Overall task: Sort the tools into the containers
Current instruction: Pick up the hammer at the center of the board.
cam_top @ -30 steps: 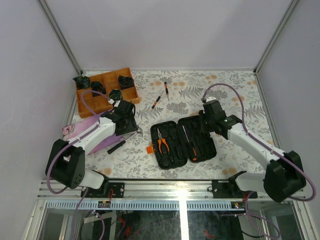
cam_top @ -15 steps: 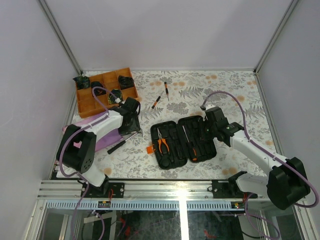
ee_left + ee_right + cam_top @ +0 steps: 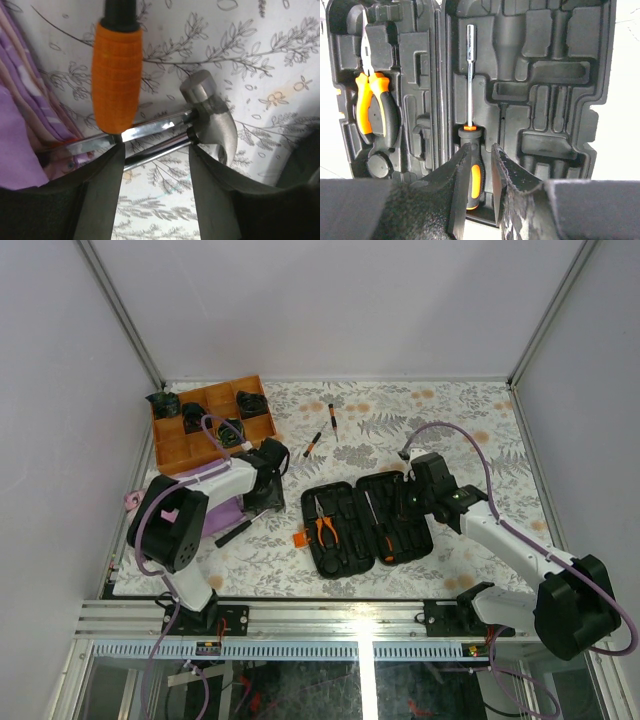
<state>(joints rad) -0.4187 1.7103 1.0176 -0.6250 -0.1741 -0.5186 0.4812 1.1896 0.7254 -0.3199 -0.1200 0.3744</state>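
Note:
The black tool case lies open like a book. Orange-handled pliers sit in its left half and a black-and-orange screwdriver rests in a slot of its right half. My right gripper hangs over that screwdriver's handle, jaws slightly open, with a gap beside the handle. A steel-headed hammer lies on the table beside an orange-gripped handle. My left gripper is open, its tips straddling the steel shafts. Two thin short drivers lie further back.
An orange-brown wooden divided tray holding dark items stands at the back left. A purple cloth lies under the left arm, with a black handle sticking out below it. A small orange tab lies left of the case.
The left arm has moved down and its gripper now sits low over the hammer. My right gripper moved down over the case's right half, then held still.

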